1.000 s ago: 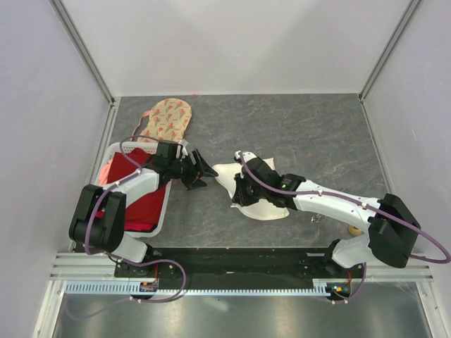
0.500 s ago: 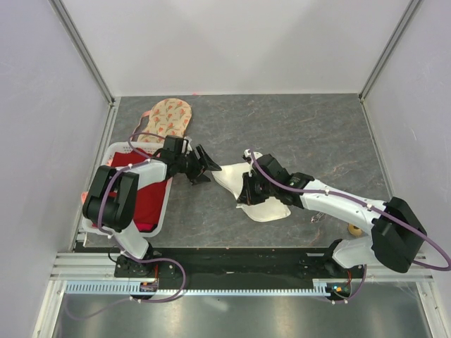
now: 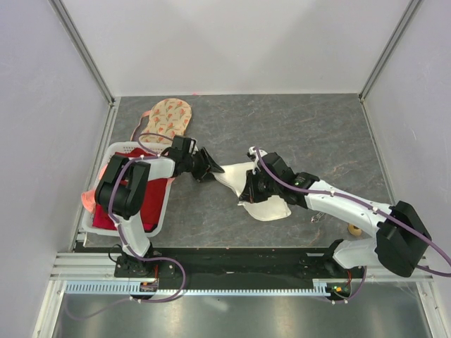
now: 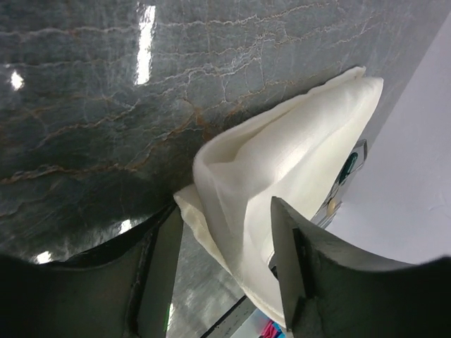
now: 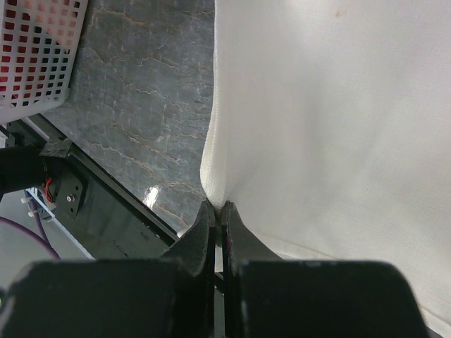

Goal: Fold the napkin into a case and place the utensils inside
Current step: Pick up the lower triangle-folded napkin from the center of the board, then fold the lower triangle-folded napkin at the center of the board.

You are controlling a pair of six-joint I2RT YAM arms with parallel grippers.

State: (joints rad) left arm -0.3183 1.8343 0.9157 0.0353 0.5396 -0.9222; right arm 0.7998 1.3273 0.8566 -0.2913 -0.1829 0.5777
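Napkin lies rumpled near the middle of the grey marbled table, loosely doubled over on itself rather than flat, and both arms reach in to it from either side. On my overhead feed I see the right gripper down on the left part of the cloth, with the rest of the napkin spread beneath and beside it.

Its wrist view shows the fingers pressed tight together, pinching a raised crease at the napkin's edge, and the cream fabric fans up and away from that pinch to fill most of the picture.

The left gripper sits at the napkin's pointed left corner. From its wrist camera I see the jaws spread wide apart, one dark finger on each side of the folded corner. The cloth lies between them and I cannot see them closing on it, so that hand grips nothing.

The left arm stretches over a white perforated basket at the left edge of the table, and a red cloth lies in it. Beyond the basket, a peach floral cloth rests on the table, well apart from the napkin.
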